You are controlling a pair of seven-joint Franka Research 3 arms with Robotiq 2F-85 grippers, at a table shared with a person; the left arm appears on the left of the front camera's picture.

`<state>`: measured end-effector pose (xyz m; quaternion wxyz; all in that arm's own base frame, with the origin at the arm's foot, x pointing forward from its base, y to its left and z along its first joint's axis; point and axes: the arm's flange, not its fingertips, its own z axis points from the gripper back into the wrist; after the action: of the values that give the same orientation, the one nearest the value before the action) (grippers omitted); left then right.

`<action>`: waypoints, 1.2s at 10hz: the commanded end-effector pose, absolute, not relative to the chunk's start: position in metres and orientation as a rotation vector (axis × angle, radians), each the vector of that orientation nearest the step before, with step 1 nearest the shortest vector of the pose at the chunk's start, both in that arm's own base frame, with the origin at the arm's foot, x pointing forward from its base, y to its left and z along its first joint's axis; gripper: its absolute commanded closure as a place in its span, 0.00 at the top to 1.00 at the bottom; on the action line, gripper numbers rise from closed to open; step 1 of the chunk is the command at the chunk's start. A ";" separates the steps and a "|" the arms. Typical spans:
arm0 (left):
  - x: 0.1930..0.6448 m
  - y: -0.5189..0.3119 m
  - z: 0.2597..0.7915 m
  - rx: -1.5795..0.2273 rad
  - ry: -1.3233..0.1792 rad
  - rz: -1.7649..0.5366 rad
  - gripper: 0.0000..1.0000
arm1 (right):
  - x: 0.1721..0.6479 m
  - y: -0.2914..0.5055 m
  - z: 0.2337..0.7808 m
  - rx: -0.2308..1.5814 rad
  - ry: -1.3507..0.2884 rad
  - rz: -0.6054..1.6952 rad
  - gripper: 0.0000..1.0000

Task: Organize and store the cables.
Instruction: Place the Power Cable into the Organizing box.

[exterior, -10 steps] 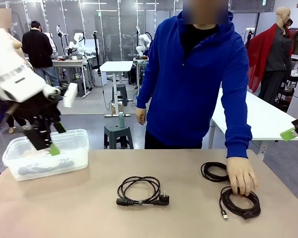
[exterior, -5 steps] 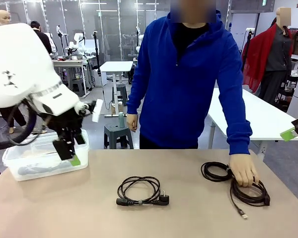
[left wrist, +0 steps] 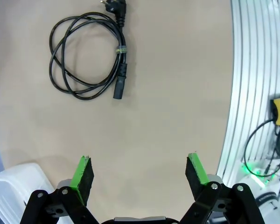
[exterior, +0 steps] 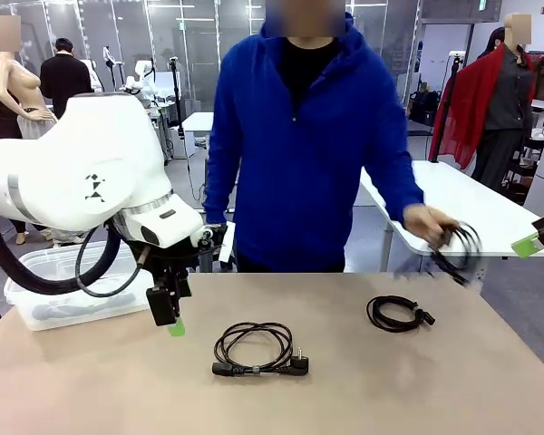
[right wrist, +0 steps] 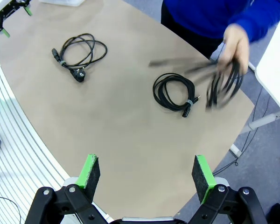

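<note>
A black cable [exterior: 257,349] with chunky plugs lies coiled at the table's middle; it is also in the left wrist view [left wrist: 87,56] and the right wrist view [right wrist: 80,52]. My left gripper [exterior: 170,321] [left wrist: 139,171] hangs open and empty just left of it, above the table. A smaller coiled cable [exterior: 397,313] [right wrist: 173,91] lies to the right. The person's hand [exterior: 426,222] [right wrist: 235,42] holds another cable [exterior: 457,249] [right wrist: 221,79] up off the table, blurred. My right gripper [right wrist: 146,172] is open, high above the table's right side.
A clear plastic bin [exterior: 36,292] [left wrist: 11,186] stands at the table's left end. The person in a blue hoodie [exterior: 299,154] stands at the far edge. A white table [exterior: 471,204] is behind on the right. One green pad [exterior: 526,245] pokes in at the right edge.
My left arm has swung from over the bin rightward and down toward the middle cable. The person has lifted the right-hand cable off the table.
</note>
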<state>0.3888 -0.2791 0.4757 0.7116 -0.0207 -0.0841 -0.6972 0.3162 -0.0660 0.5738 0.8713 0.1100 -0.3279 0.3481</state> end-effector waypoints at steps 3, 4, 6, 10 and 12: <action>0.385 -0.274 0.494 -0.005 -0.150 -1.627 1.00 | 0.316 -0.068 0.573 0.233 -0.688 0.732 1.00; 0.389 -0.280 0.478 -0.044 -0.193 -1.546 1.00 | 0.316 -0.068 0.573 0.233 -0.688 0.732 1.00; 0.389 -0.280 0.478 -0.044 -0.193 -1.546 1.00 | 0.316 -0.068 0.573 0.233 -0.688 0.732 1.00; 0.396 -0.283 0.464 -0.054 -0.219 -1.565 1.00 | 0.316 -0.068 0.573 0.233 -0.688 0.732 1.00; 0.401 -0.297 0.447 -0.038 -0.261 -1.562 1.00 | 0.316 -0.068 0.573 0.233 -0.688 0.732 1.00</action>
<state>0.3988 -0.2882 0.4609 0.7023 -0.0180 -0.1018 -0.7044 0.3162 -0.0660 0.5738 0.8713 0.1100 -0.3279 0.3481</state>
